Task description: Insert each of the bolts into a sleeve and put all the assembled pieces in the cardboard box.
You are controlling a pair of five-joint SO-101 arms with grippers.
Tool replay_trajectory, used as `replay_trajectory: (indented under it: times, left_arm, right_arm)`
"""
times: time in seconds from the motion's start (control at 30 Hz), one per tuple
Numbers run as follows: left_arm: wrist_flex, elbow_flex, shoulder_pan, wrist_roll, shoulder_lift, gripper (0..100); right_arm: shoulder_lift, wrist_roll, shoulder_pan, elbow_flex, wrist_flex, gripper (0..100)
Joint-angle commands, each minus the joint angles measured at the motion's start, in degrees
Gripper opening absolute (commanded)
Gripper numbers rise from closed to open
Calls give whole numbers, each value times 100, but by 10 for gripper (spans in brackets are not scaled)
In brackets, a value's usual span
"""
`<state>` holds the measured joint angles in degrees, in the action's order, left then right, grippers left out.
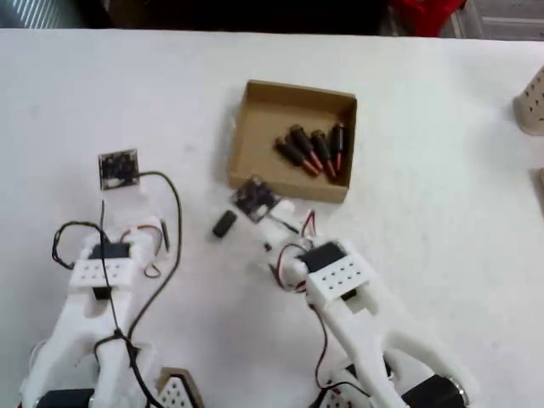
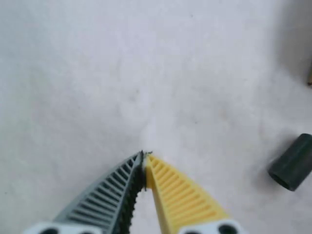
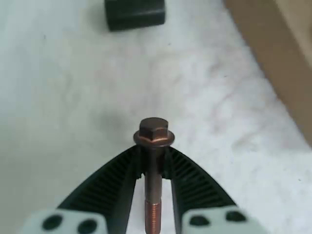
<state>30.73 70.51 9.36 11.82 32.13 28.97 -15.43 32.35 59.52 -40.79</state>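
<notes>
Well clear of the cardboard box [image 1: 299,90] sits your left gripper [image 2: 145,160], pinched closed on nothing, your right gripper [image 3: 154,152] near its arm-side wall, the sleeve [image 1: 224,223] loose off its arm-side corner; the bolt [image 3: 154,131], clamped by the shank in the right gripper, must meet the bore squarely, so align axes before pushing.

Cardboard box [image 1: 255,119]: plain brown walls, no print that can be read.
Bolt [image 3: 153,146]: no legible stamp on its head.
Sleeve [image 3: 135,13]: plain black, no lettering to read.
Table [image 1: 442,238]: white, no readable marks.
</notes>
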Motion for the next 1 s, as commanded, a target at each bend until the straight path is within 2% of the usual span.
replay_trajectory:
  times: [0.0,0.13,0.23,0.37,0.6,0.8,0.87,0.97]
  left_arm:
    - [-114,-141,48,-44,4,23]
    - [-114,-141,48,-44,4,23]
    - [-114,-141,48,-44,4,23]
    - [-114,-141,48,-44,4,23]
    - [-114,-141,48,-44,4,23]
    - [-114,-141,48,-44,4,23]
    - [-114,-141,48,-44,4,23]
    - [-114,-141,48,-44,4,23]
  right_arm:
    - [101,1521,154,-677,119,16]
    - [101,2259,330,-879,242,21]
    - [84,2505,435,-870,567,21]
    - [-391,2523,462,-1055,690,22]
    - [-2088,2505,286,-1899,585,23]
    - [-2510,2541,444,-2549,-180,196]
    - [-2492,2541,462,-2690,-268,197]
    - [-2378,2752,462,-2831,-312,146]
